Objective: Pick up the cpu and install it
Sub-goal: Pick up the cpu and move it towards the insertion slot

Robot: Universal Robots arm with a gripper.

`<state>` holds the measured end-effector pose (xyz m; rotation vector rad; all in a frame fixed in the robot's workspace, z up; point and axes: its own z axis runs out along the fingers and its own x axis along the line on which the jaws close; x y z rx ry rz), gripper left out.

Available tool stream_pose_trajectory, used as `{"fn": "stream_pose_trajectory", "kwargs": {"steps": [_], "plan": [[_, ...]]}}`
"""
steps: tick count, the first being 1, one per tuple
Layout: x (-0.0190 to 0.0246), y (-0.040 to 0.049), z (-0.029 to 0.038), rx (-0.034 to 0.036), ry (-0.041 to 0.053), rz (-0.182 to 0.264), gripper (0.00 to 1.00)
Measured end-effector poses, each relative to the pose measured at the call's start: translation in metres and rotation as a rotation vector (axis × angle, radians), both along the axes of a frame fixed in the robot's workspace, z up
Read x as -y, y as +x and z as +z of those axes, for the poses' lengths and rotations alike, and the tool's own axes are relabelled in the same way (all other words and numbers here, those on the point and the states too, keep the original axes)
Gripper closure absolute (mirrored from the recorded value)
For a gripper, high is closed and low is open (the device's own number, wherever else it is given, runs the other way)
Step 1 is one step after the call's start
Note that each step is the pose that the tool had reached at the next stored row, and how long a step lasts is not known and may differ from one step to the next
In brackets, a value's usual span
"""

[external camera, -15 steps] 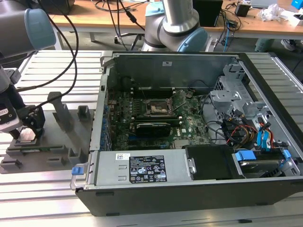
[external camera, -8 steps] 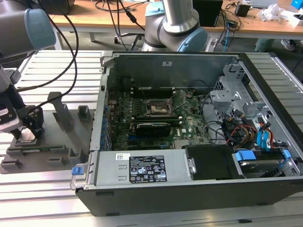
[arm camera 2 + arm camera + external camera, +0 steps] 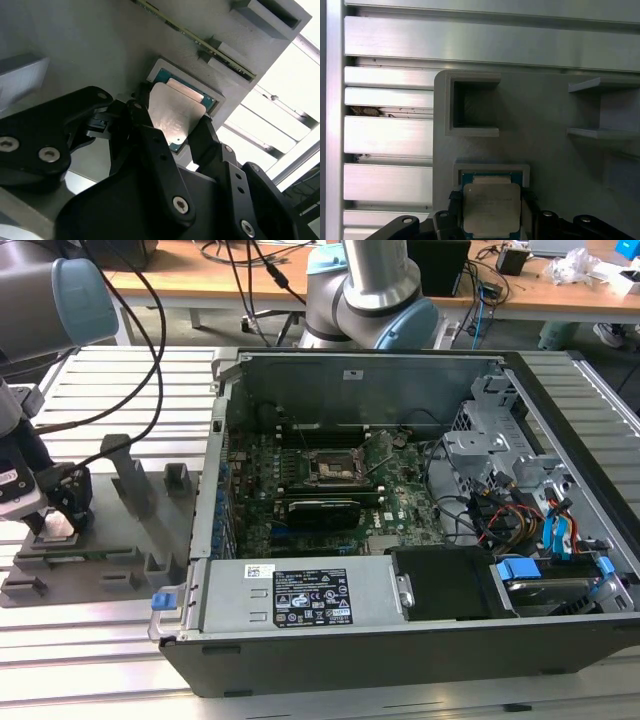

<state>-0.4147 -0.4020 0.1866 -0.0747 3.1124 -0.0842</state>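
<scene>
Your gripper (image 3: 172, 131) is closed to the width of the cpu (image 3: 491, 207), pinching its edges in the tray (image 3: 555, 165) pocket, so watch out: so thin a hold could let it tilt or slip.

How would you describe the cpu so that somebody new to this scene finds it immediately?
To the exterior view's left of the open computer case lies a grey plastic tray. The cpu sits in a shallow square recess of that tray, under the gripper. Unlike the grey blocks and the empty pocket near it, it is flat with a silver metal top.
</scene>
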Motion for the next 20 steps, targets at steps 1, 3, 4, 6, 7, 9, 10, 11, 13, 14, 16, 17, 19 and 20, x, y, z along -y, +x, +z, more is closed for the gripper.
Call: {"fn": "stream_pose_trajectory", "kwargs": {"steps": [1, 3, 4, 6, 7, 9, 10, 11, 13, 14, 16, 17, 19, 20], "plan": [[0.0000, 0.0000, 0.0000, 0.0000, 0.0000, 0.000, 0.45], [0.0000, 0.0000, 0.0000, 0.0000, -0.0001, 0.000, 0.45], [0.0000, 0.0000, 0.0000, -0.0001, -0.0001, 0.000, 0.45], [0.0000, 0.0001, 0.0025, 0.0004, -0.0003, 0.000, 0.45], [0.0000, 0.0000, 0.0047, 0.0001, -0.0006, 0.000, 0.45], [0.0000, 0.0000, 0.0087, 0.0001, -0.0005, 0.000, 0.45], [0.0000, 0.0000, 0.0110, 0.0000, -0.0006, 0.000, 0.45], [0.0000, 0.0000, 0.0123, 0.0001, -0.0006, 0.000, 0.45], [0.0000, 0.0000, 0.0152, 0.0000, -0.0006, 0.000, 0.45], [0.0000, 0.0000, 0.0165, 0.0000, -0.0005, 0.000, 0.45], [0.0000, 0.0000, 0.0188, 0.0000, -0.0005, 0.000, 0.45], [0.0000, 0.0000, 0.0215, 0.0000, -0.0005, 0.000, 0.45], [0.0000, 0.0000, 0.0244, 0.0000, -0.0005, 0.000, 0.45], [0.0000, 0.0000, 0.0269, 0.0001, -0.0005, 0.000, 0.45]]}}
